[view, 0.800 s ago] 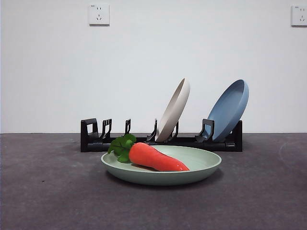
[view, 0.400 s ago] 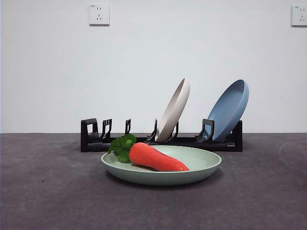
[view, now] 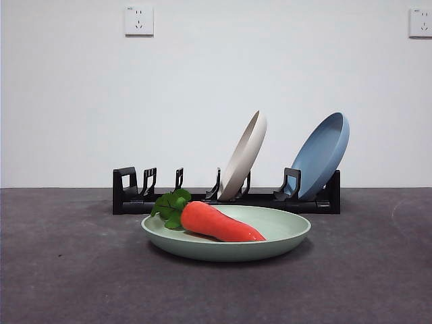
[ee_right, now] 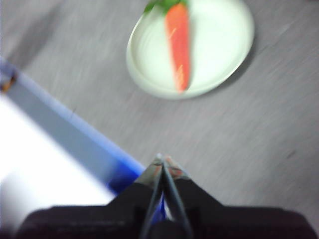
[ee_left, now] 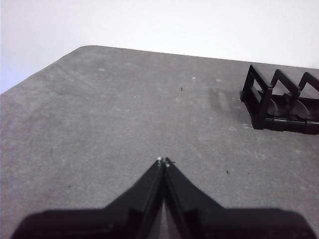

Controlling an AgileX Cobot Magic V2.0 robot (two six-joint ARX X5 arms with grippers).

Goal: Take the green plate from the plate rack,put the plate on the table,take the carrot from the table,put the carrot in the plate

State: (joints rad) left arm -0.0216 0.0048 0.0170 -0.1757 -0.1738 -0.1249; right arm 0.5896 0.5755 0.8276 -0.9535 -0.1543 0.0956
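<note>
Lying across the round, shallow, pale sage-green plate (view: 283, 237), the glossy orange-red toy carrot (view: 219, 222) has its dark green leaves over the plate's left rim and its tip toward the middle of the front frame. That plate sits flat on the dark grey matte table (view: 61, 270) at lower centre, just in front of the long, low black plastic plate rack (view: 131, 196). In the rack, right of centre, a cream-beige plate (view: 246, 154) and a blue plate (view: 324, 154) lean to the right in separate slots.

Neither arm shows in the front frame. The left gripper (ee_left: 163, 161) hangs over bare table with its jaws pressed together, holding nothing, one end of the rack nearby. The right gripper (ee_right: 162, 159) is likewise closed and empty, well apart from the plate and carrot, which appear blurred.
</note>
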